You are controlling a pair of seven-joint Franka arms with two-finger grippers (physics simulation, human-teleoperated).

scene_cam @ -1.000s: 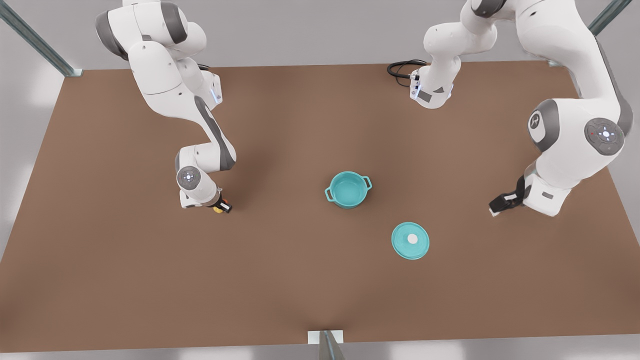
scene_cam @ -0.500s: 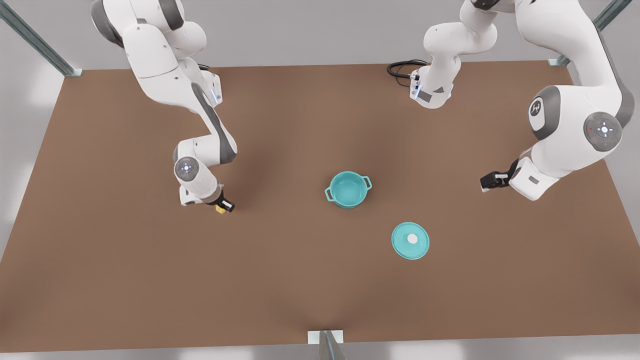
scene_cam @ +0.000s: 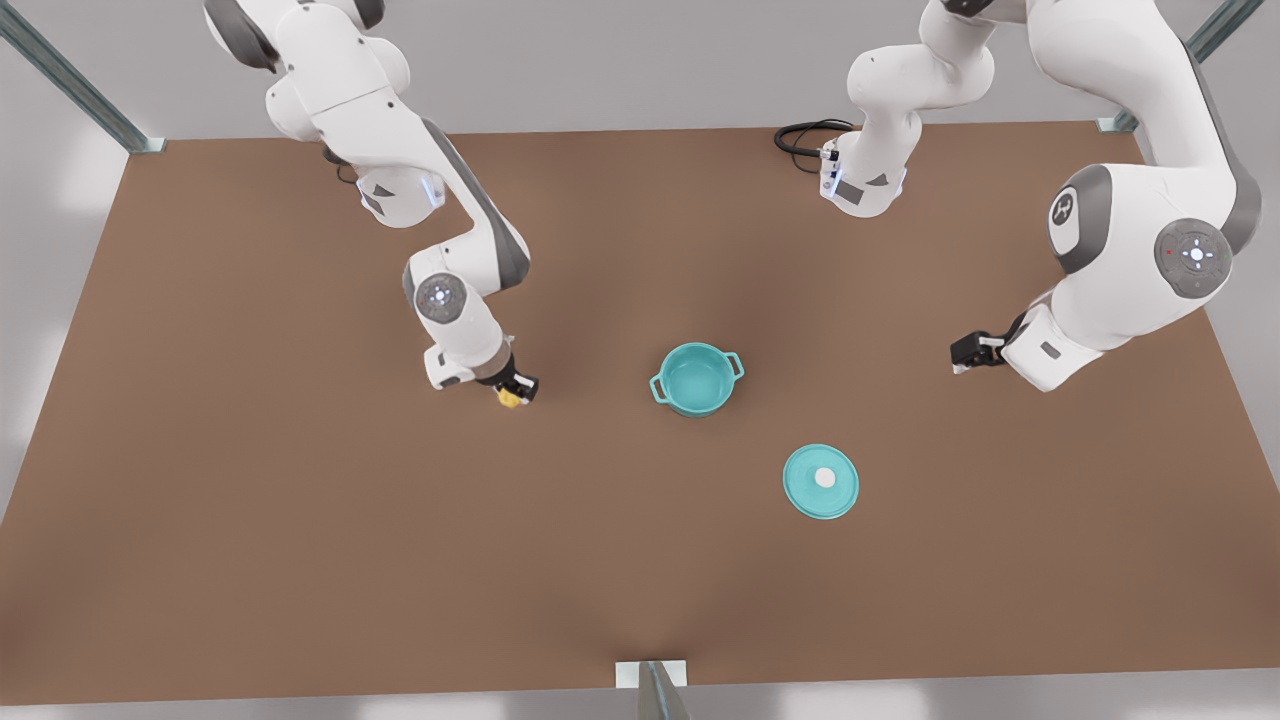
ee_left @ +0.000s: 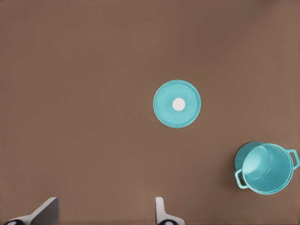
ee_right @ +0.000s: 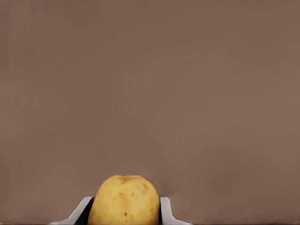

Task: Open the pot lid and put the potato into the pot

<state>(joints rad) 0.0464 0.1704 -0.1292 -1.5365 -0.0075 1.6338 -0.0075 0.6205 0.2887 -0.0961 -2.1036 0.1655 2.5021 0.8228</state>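
A wide brown table (scene_cam: 300,560) takes up most of the scene, and its surface is plain and matte. At the far side, to the front view's right of the middle, a black cable (scene_cam: 800,135) lies in a loop on the table. Metal frame bars stand at the far left corner (scene_cam: 75,85), at the far right corner (scene_cam: 1205,35) and at the middle of the near edge (scene_cam: 655,690).

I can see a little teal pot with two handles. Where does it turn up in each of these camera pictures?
Front view: the pot stands open near the table's middle, with the pot lid flat on the table beside it.
Left wrist view: the pot sits near the picture's edge.
Right wrist view: not in it.
Shared landmark: the pot lid.
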